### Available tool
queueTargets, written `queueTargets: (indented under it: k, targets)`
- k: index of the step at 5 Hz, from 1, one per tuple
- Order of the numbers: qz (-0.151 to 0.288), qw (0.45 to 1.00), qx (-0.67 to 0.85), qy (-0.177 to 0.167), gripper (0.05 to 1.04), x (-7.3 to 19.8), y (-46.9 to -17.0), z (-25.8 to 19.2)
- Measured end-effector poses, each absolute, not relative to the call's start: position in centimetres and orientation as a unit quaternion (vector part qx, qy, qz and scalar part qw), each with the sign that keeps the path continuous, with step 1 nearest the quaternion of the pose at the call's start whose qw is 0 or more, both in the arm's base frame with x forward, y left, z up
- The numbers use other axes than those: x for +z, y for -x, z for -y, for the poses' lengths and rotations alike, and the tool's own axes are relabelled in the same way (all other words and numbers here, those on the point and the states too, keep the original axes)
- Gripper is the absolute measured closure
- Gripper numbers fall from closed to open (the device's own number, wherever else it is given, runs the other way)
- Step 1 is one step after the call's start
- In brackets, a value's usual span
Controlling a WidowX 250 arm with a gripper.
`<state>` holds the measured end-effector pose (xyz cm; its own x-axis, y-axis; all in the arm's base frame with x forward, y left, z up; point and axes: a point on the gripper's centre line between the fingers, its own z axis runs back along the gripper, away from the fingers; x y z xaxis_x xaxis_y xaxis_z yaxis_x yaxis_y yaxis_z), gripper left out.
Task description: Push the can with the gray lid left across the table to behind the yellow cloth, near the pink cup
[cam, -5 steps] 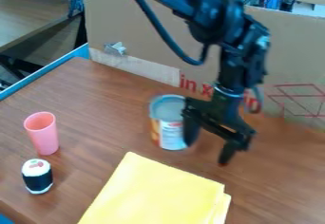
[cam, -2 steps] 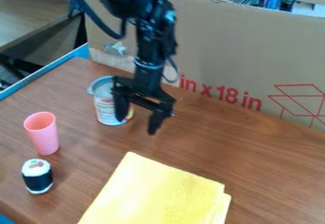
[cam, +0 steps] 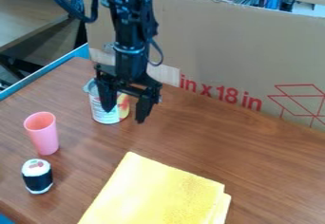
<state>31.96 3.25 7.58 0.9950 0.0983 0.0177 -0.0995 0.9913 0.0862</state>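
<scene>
Brown surface (cam: 203, 144) is backed by cardboard (cam: 234, 42), probably as a screen, and the can (cam: 103, 116) is stood upright near it, propped by nothing, since the pincer (cam: 124, 116) is just hung there, spread wide and empty.

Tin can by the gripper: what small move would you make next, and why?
I would probably raise the gripper slightly before any sideways travel. Its fingers are apart and hang low; one overlaps the upright tin can in the view, and the other is to the can's right. Whether they touch it I cannot tell, so moving sideways first might knock it.
</scene>
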Motion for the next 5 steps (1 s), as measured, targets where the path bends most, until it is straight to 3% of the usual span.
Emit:
queueTargets:
  k: [1, 3, 5]
  targets:
    - [-0.051, 0.996, -0.068, 0.03, 0.083, 8.5, -29.8, 0.5]
    - [-0.069, 0.989, -0.132, 0.005, 0.083, 12.4, -22.1, 6.9]
    - [-0.061, 0.995, -0.081, -0.026, 0.083, 13.0, -17.9, 6.8]
